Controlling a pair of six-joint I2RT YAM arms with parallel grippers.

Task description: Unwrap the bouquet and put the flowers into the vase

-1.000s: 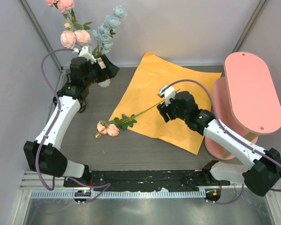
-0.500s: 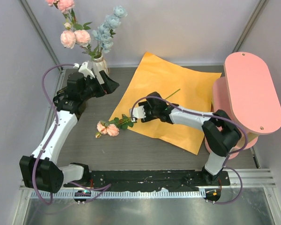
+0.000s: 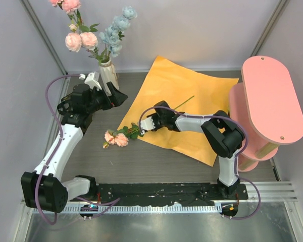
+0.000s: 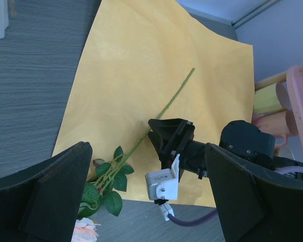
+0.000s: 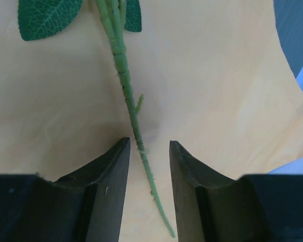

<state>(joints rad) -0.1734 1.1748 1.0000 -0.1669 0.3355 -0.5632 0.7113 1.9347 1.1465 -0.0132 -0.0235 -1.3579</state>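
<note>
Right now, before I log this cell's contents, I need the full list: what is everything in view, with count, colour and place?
vase: one, cream-white, upright at the table's back left.
flowers in the vase: several stems, pink and pale blue blooms, standing up out of it.
loose flower: one, green stem, two pink-peach blooms; blooms on bare table, stem across the paper.
paper sheet: one, orange, spread flat mid-table.
shelf stand: one, pink, right side.
table: one, dark grey.
left gripper: one, black, open, close by the vase.
right gripper: one, black, jaws apart on either side of the loose flower's stem.
</note>
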